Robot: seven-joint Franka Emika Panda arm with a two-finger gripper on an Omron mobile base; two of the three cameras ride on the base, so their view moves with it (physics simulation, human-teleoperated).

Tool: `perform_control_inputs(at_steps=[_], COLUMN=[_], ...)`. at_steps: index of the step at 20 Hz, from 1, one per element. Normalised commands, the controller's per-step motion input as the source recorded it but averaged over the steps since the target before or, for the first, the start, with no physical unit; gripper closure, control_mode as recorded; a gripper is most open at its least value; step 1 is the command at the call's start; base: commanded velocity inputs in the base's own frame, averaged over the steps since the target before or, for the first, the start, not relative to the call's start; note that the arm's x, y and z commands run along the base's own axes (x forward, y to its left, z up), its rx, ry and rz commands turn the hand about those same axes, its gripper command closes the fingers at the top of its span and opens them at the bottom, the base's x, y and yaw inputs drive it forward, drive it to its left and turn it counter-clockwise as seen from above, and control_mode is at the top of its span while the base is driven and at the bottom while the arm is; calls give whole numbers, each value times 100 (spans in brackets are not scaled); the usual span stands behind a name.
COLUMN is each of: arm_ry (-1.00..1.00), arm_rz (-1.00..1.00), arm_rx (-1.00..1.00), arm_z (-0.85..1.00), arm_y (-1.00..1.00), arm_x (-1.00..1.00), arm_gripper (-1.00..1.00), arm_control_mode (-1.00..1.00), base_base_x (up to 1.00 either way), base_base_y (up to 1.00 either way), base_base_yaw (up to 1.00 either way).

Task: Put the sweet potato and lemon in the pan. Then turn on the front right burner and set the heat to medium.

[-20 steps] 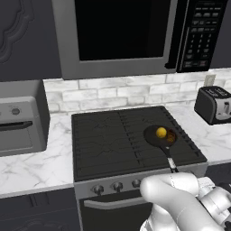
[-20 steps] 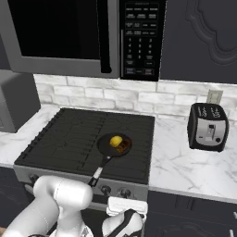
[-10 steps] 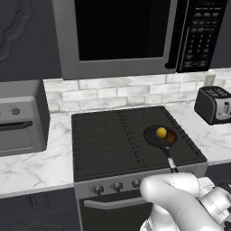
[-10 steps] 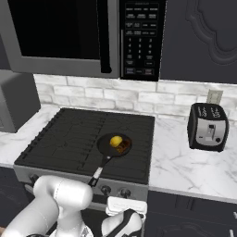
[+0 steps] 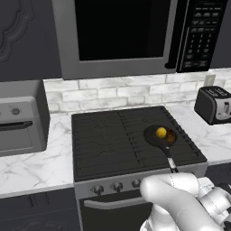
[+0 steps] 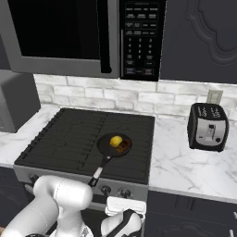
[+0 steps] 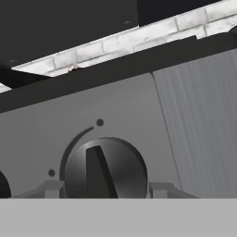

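Dark kitchen cabinets and a white brick backsplash frame a black stove (image 5: 108,144) set in a marble counter (image 6: 185,166), with a microwave (image 5: 126,31) above and a toaster (image 6: 208,127) off to the right. Food part looks sorted: the pan (image 6: 114,144) sits mid-frame in the right base view on the front right burner (image 6: 122,159), with the lemon (image 6: 115,140) and the sweet potato (image 6: 123,147) inside, touching. In the hand view, a round black knob (image 7: 105,169) fills the lower middle, its raised rib pointing roughly up. The gripper (image 7: 105,190) flanks it with grey fingertips (image 7: 48,190) close on either side, but I can't tell if they're actually pinching yet. I'd guess the knob is rigid, smooth and a bit slippery, so squeezing across its round rim should turn it best.
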Motion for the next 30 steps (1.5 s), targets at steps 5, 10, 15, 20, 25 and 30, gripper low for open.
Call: perform_control_inputs(at_steps=[5, 10, 15, 20, 25, 30], arm_ry=[0, 2, 9, 12, 8, 5], arm_rz=[0, -2, -6, -12, -11, -8], arm_rx=[-11, -23, -29, -32, -33, -33], arm_z=[0, -1, -2, -5, -11, -7], arm_y=[0, 0, 0, 0, 0, 0], arm_x=[-1, -12, -17, -14, -9, -2], arm_gripper=[100, 100, 100, 100, 100, 100], arm_control_mode=[-100, -100, -100, -100, -100, -100], base_base_x=[0, 0, 0, 0, 0, 0], base_base_y=[0, 0, 0, 0, 0, 0], base_base_yaw=[0, 0, 0, 0, 0, 0])
